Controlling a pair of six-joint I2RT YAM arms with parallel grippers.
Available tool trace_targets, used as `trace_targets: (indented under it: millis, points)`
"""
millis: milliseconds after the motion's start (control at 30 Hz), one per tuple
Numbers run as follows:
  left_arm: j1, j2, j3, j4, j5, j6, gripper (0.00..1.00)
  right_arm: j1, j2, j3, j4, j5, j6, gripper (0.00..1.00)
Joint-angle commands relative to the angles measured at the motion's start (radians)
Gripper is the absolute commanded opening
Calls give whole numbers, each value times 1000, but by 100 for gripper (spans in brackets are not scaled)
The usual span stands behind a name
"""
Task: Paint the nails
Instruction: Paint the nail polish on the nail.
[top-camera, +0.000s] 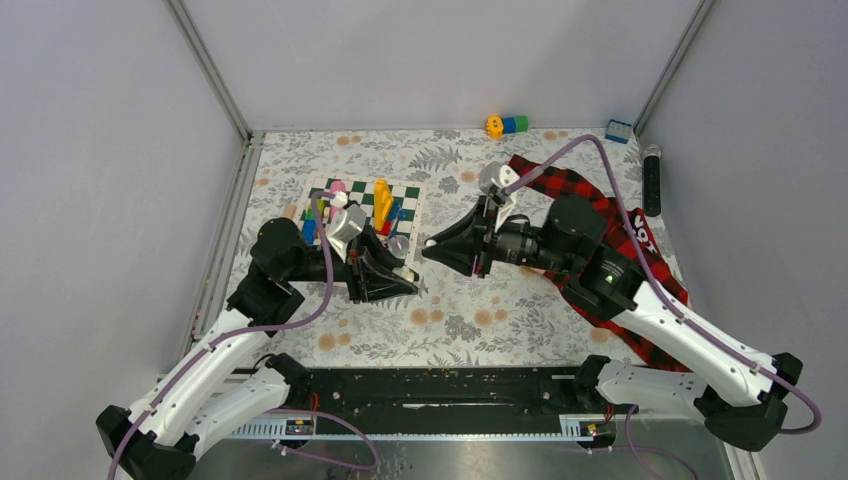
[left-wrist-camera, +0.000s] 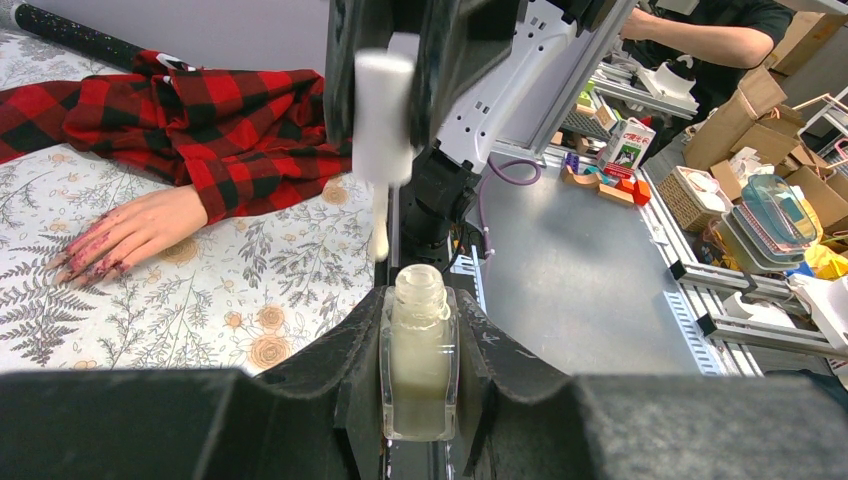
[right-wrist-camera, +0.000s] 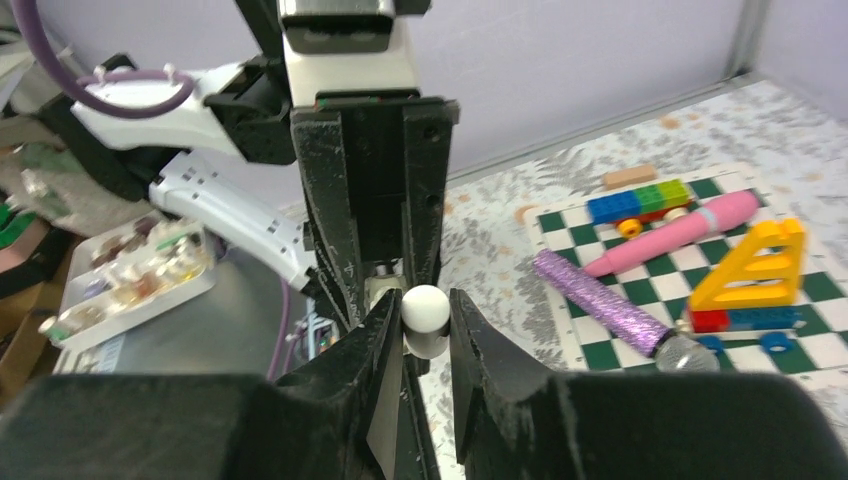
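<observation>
Toy blocks (top-camera: 507, 124) beyond checkered board (top-camera: 408, 196)

This is looking like a robotics lab. Right of the left gripper (left-wrist-camera: 420, 325), cardboard boxes (left-wrist-camera: 745, 125) and plastic trays (left-wrist-camera: 780, 215) are piling up.

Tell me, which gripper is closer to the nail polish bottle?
Left. The left gripper clamps the nail polish bottle; the right gripper hangs just above its neck, holding the brush cap.
</observation>
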Motion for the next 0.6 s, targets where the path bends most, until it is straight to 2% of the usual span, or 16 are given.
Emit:
trace_targets:
  millis: [0, 267, 467, 567]
  points:
    - [0, -7, 1, 53, -19, 13, 0, 10, -88, 19, 3, 159, -35, 0]
    - [16, -16, 28, -86, -205, 133, 0, -11, -141, 18, -176, 568, -96, 0]
    - [122, 1, 64, -141, -346, 105, 0, -64, -117, -59, -184, 708, -117, 0]
    - [181, -4, 63, -169, -383, 114, 0, -107, -72, -111, -158, 715, -113, 0]
